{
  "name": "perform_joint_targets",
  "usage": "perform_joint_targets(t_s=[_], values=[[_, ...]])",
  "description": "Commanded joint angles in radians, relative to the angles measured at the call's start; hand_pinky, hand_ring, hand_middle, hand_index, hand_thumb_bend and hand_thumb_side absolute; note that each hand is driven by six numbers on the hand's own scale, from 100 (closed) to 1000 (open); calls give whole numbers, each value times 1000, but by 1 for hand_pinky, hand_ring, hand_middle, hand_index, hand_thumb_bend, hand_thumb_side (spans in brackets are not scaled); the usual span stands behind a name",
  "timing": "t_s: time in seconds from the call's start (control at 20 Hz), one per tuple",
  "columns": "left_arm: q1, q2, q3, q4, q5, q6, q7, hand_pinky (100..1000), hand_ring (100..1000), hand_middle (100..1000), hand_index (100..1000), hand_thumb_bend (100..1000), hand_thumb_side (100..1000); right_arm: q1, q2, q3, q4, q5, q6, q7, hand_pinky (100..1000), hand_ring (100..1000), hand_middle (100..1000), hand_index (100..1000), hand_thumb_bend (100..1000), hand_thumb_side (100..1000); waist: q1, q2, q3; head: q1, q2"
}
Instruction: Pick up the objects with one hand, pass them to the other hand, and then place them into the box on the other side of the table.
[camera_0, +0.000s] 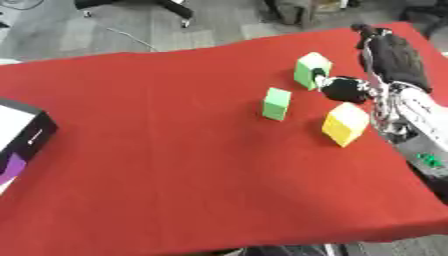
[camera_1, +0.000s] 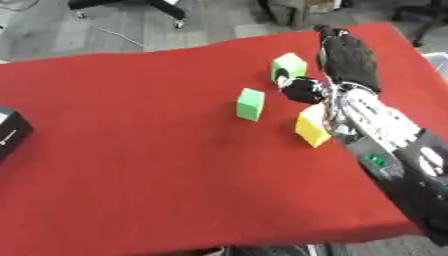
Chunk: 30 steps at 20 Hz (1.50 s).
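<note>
A red table (camera_0: 175, 150) fills most of both views, its far edge running up toward the right corner. The right arm (camera_1: 385, 135) comes in from the lower right along the table's right edge — silver at the wrist, black further back. At its end, the right hand (camera_1: 348, 57) lies near the far right corner with its fingers partly curled, the tips bent leftward; its thumb (camera_1: 302, 89) juts leftward and sits right beside the pale green cube. Whether thumb and cube touch cannot be told. The hand holds nothing.

At the table's left edge stands a black box (camera_0: 35, 131), only partly in view, with a white inner face and a bit of purple below it.

Three blocks sit in a cluster on the right half of the table. The yellow cube (camera_0: 346, 124) is nearest the right edge, just beside the wrist. The pale green cube (camera_0: 311, 70) stands closest to the far edge. The green block (camera_0: 276, 103) — the smallest — stands apart to the left of the other two, more toward the middle of the table.
</note>
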Motion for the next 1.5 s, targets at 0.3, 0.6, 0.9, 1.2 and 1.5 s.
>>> perform_joint_targets(t_s=[0.3,0.6,0.9,1.2,1.5], values=[[-4,17,2,-3,8,-4,-8,813,669,631,865,879,924,-26,6,33,135,-282,0,-250,100,697,672,938,370,514,4,-4,5,-5,-3],[-4,16,2,0,11,-7,-10,812,669,631,865,882,925,-40,27,77,216,-451,0,-408,100,695,666,938,366,529,6,-2,10,-8,-3],[-3,15,3,3,11,-9,-12,812,669,634,865,884,927,-35,36,96,277,-581,0,-526,100,698,670,938,367,538,6,-2,12,-10,-3],[-2,15,3,4,9,-9,-14,811,669,641,865,887,930,-27,31,96,303,-659,0,-601,100,702,673,938,369,538,5,-1,11,-10,-3],[-2,15,3,6,7,-10,-16,810,668,641,865,889,931,-17,20,83,314,-700,0,-650,100,708,676,938,374,531,3,-2,10,-10,-3]])
